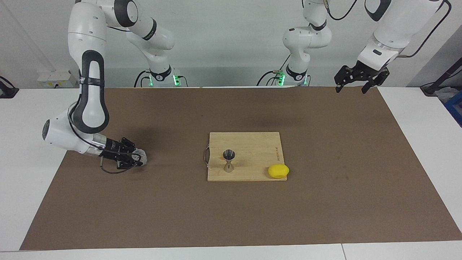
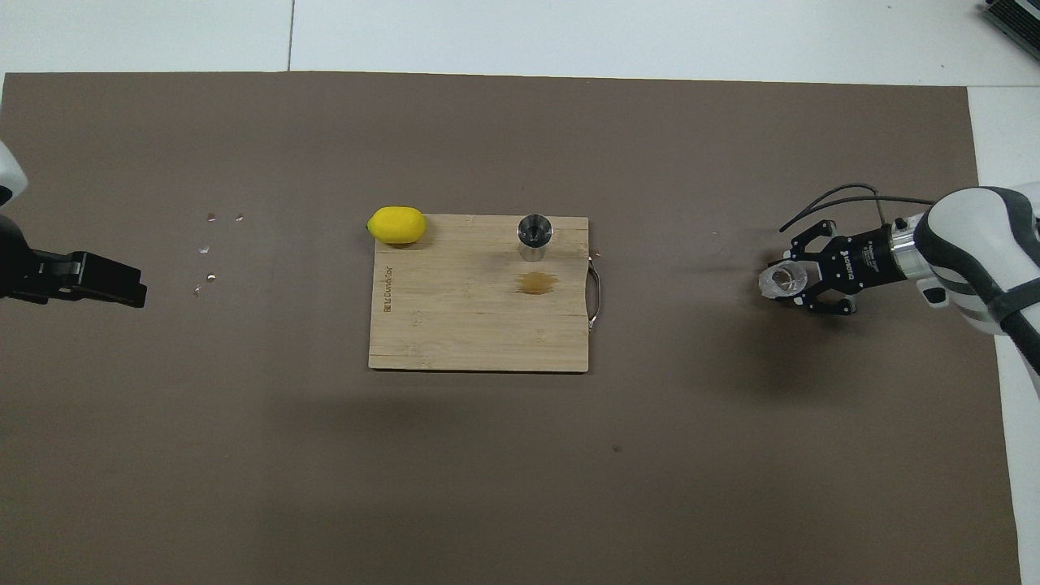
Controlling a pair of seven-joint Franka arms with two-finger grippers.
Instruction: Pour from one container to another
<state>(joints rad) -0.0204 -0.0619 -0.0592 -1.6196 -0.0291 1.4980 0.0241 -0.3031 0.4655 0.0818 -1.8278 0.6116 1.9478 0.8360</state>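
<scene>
The small clear ribbed glass cup [image 1: 142, 156] [image 2: 782, 279] is low over the brown mat toward the right arm's end of the table. My right gripper [image 1: 139, 159] [image 2: 795, 281] reaches in at a downward slant and is shut on it. Whether the cup rests on the mat I cannot tell. The silver hourglass-shaped jigger [image 1: 229, 160] [image 2: 535, 236] stands upright on the wooden cutting board [image 1: 252, 144] [image 2: 455, 325], well apart from the cup. My left gripper [image 1: 357, 83] [image 2: 130, 288] hangs open and holds nothing, raised over the mat's edge at the left arm's end, where that arm waits.
A yellow lemon [image 1: 278, 170] [image 2: 396, 225] lies at the board's corner farthest from the robots. A brownish stain [image 2: 536, 282] marks the board near the jigger. The board's metal handle [image 1: 206, 156] [image 2: 594, 296] faces the right arm's end. Small specks [image 2: 207, 248] dot the mat.
</scene>
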